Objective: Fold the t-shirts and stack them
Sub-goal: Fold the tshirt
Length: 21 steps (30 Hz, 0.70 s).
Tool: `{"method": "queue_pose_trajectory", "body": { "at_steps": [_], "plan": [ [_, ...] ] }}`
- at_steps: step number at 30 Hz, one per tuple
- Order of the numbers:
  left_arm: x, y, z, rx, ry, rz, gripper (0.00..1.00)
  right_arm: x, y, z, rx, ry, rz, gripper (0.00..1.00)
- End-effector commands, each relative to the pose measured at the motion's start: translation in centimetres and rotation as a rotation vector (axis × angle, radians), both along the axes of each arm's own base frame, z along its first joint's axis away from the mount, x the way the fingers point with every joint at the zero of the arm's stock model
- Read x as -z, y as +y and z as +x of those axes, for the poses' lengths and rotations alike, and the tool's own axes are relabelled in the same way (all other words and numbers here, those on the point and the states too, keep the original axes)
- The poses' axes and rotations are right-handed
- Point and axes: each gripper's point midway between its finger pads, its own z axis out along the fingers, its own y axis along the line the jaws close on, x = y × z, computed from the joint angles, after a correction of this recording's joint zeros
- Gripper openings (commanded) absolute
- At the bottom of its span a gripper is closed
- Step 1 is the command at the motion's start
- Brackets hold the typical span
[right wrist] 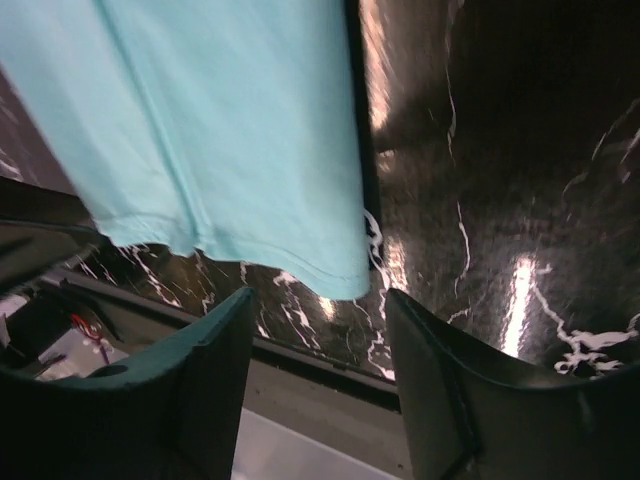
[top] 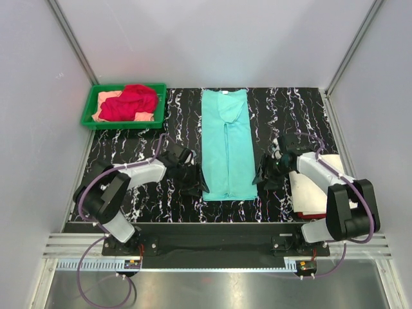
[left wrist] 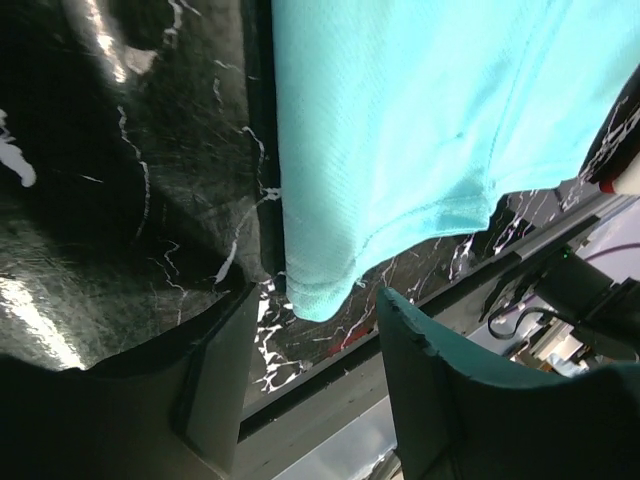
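- Top view: a soft mint-teal t-shirt (top: 226, 145) lies flat in the middle of the black, white-veined table (top: 296, 109). It is folded lengthwise into a long narrow strip, with the collar at the far end and the hem toward the arms.
- The left gripper (top: 195, 181) sits at the near-left hem corner and the right gripper (top: 262, 176) at the near-right one.
- A green plastic tray (top: 87, 120) at the far left holds a crumpled red t-shirt (top: 131, 102) on a peach t-shirt (top: 105, 97).
- A folded cream-white t-shirt (top: 336, 165) lies under the right arm, with red cloth showing at its near edge.
- Left wrist view: the left gripper (left wrist: 315, 372) has its fingers (left wrist: 215, 370) spread apart and empty. The stitched hem corner of the mint-teal t-shirt (left wrist: 400, 120) lies just ahead of the gap.
- Right wrist view: the right gripper (right wrist: 320, 372) also has its fingers (right wrist: 440, 392) spread and holds nothing. The smooth hem corner of the mint-teal t-shirt (right wrist: 220, 120) lies just beyond them.
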Motion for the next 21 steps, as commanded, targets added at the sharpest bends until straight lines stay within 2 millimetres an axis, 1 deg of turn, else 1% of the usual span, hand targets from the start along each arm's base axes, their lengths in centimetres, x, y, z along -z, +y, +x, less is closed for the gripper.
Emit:
{"method": "queue_pose_trajectory", "body": {
  "at_steps": [1, 3, 5, 8, 10, 15, 18, 21],
  "plan": [
    [0.9, 0.2, 0.3, -0.047, -0.004, 0.024, 0.55, 0.6, 2.1, -0.3, 0.004, -0.007, 0.134, 0.64],
    [1.3, 0.4, 0.1, -0.059, -0.003, 0.045, 0.54, 1.8, 1.8, -0.8, 0.012, 0.024, 0.121, 0.69],
    [1.7, 0.8, 0.0, -0.071, 0.0, 0.067, 0.54, 2.8, 1.5, -0.9, 0.032, 0.045, 0.114, 0.69],
    [2.2, 0.9, -0.1, -0.071, 0.004, 0.074, 0.54, 3.8, 1.4, -1.0, 0.046, 0.069, 0.121, 0.68],
    [2.5, 0.7, -0.1, -0.067, 0.005, 0.072, 0.54, 4.1, 1.5, -1.0, 0.051, 0.063, 0.139, 0.66],
    [2.9, 0.7, -0.3, -0.069, 0.014, 0.091, 0.52, 5.5, 0.8, -2.1, 0.051, 0.111, 0.106, 0.65],
    [3.2, 1.0, -0.8, -0.079, 0.026, 0.101, 0.49, 5.7, 0.7, -2.1, 0.056, 0.107, 0.101, 0.65],
    [3.5, 1.1, -1.0, -0.077, 0.035, 0.104, 0.47, 5.9, 0.9, -2.3, 0.051, 0.127, 0.117, 0.64]
  ]
}}
